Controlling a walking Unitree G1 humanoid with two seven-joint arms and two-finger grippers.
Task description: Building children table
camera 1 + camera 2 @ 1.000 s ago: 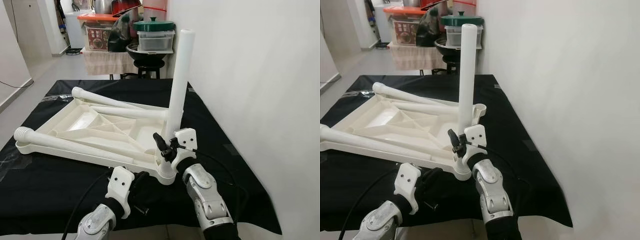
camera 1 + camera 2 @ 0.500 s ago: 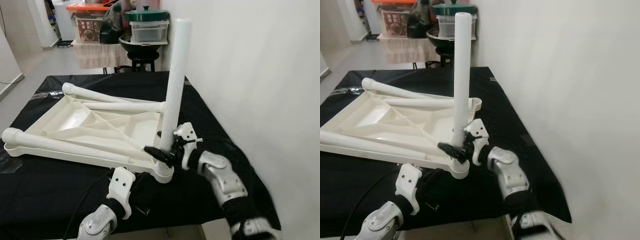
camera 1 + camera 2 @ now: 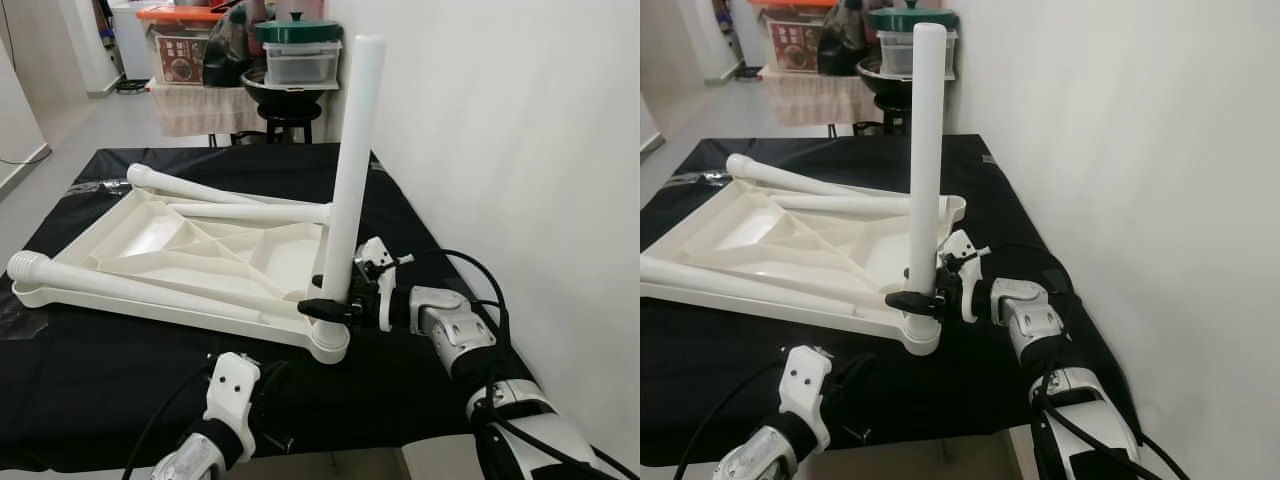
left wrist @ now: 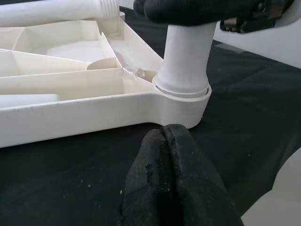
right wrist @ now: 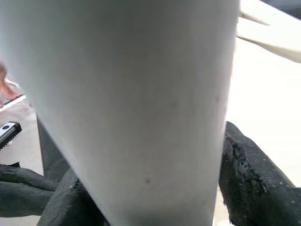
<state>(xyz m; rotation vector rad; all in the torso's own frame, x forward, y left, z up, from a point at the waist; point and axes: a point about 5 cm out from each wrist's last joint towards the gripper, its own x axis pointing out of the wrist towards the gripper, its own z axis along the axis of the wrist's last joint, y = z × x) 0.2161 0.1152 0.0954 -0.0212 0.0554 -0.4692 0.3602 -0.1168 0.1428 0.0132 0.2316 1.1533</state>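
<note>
right tool (image 3: pixel 335 308) clamped on the base of the upright table leg (image 3: pixel 352 150), fingers wrapped around it just above the corner socket (image 3: pixel 328 342). left tool (image 4: pixel 171 179) pressed closed, holding nothing, low at the near edge of the worktop (image 3: pixel 90 390), tips just short of that same socket.

the upturned white tabletop (image 3: pixel 190 255) lies on the black-covered worktop, ribbed underside up. the socket is at its near right corner. three more legs rest loose across it: one along the near edge (image 3: pixel 120 285), two towards the far side (image 3: pixel 200 190).

step in hand, by my reading: seating or screwing the first leg into its socket. next move calls for turning or pressing the leg home while keeping it plumb, then checking the collar sits flush.
</note>
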